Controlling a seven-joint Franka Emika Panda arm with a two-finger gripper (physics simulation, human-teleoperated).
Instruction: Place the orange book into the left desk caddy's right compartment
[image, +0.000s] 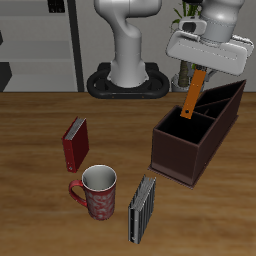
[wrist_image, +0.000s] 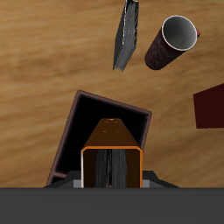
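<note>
Wooden desk (image: 40, 110) surface, plain brown grain, carries every item noted below.

Gripper (image: 200, 68) is clenched on the orange book (image: 193, 96), holding it by its upper end so that it hangs slightly tilted, lower end at or just inside the rim of the left desk caddy (image: 180, 150). That caddy stands near the desk's side edge, toward the back. Whether the book's lower edge touches a divider cannot be told from the exterior view.

Wrist view confirms the grasp: the book sits between the jaws, top edge toward the camera, with the caddy's large dark square section directly beneath it.

Other items — a dark red book (image: 75, 143) standing mid-desk, a mug (image: 96, 192) nearer the front edge, and a grey striped book (image: 142, 208) just beside the mug — all lie well apart from the caddy and pose no obstruction.

Assessment: the insertion step is in hand, not complete.

Recommendations:
- Confirm the section below is the right compartment before lowering.
- Bring the book nearer upright, so its lower corner does not catch a wall or divider.
- Descend straight and slowly — release only once the book rests on the floor of the compartment or leans securely on a wall.
</note>
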